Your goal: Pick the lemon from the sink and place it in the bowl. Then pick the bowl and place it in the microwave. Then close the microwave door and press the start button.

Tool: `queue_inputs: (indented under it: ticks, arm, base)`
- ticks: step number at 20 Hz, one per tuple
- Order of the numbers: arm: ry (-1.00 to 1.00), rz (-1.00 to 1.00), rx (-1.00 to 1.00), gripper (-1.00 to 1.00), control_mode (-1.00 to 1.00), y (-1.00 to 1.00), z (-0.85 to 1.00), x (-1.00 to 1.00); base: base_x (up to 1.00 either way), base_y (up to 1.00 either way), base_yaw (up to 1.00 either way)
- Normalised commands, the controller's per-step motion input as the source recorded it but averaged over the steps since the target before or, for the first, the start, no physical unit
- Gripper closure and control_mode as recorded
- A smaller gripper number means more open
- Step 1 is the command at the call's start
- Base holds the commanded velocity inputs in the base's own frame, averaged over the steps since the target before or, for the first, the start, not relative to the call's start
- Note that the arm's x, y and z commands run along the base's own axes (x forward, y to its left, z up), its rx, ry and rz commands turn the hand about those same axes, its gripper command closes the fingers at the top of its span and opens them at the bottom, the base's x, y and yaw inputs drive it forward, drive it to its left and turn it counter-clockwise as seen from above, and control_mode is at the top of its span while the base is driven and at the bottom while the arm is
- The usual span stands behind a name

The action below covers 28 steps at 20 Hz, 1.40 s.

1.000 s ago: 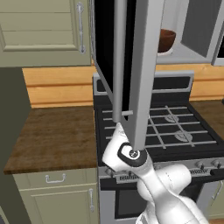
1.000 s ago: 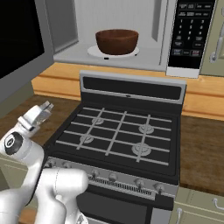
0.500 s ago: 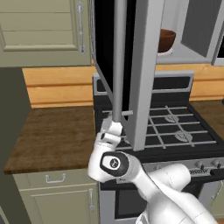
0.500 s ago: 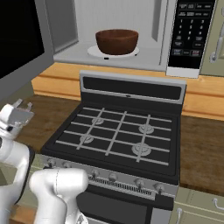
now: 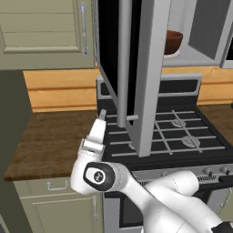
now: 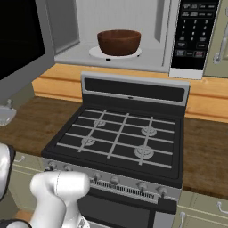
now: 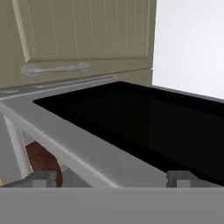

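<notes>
Setting: simulated kitchen. A brown wood-grain counter ran to either side of one black gas stove, with an orange-tan backsplash behind and beige cabinets above and below.

Count: four burners were visible on the stove in the right base view. There was one microwave, mounted over the stove, its pale cavity exposed and its dark keypad panel at the right. One bowl, reddish-brown, sat on the white turntable plate inside the cavity. The lemon could not be made out; the bowl's contents were hidden by its rim.

The microwave door stood open, swung out toward the robot's left, black glass framed in silver, with its vertical bar handle hanging above the stove's left side. In the hand view the door's silver frame and black window crossed diagonally, close to the camera, with a sliver of the bowl under the frame.

Gripper: in the left base view it pointed upward just left of the handle's lower end, near the door's outer face. Finger spacing: wide apart in the hand view; nothing visibly pinched.

Change over the last second: the arm had swung leftward from over the stove's front edge to the outer side of the door. Door angle and bowl position were unchanged.
</notes>
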Motion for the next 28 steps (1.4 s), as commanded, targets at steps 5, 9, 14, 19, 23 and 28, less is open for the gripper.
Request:
queue_inputs:
  ticks: [5, 9, 14, 19, 23, 28]
  arm:
    - [0.0, -0.16, 0.0, -1.0, -1.0, -0.08, 0.65, -0.65]
    - [0.0, -0.09, 0.01, -1.0, -1.0, -0.41, 0.43, -0.58]
    - [0.0, 0.0, 0.05, -1.0, -1.0, -0.59, 0.29, -0.4]
    - [0.0, 0.05, 0.11, -1.0, -1.0, -0.76, 0.22, -0.26]
    - [0.0, 0.12, 0.16, -1.0, -1.0, -0.88, 0.27, -0.02]
    - [0.04, 0.19, 0.19, -1.0, -1.0, -0.91, 0.32, 0.18]
  base:
    - [0.0, 0.0, 0.0]
    - [0.0, 0.0, 0.0]
    - [0.0, 0.0, 0.0]
    - [0.0, 0.0, 0.0]
    - [0.0, 0.0, 0.0]
    - [0.0, 0.0, 0.0]
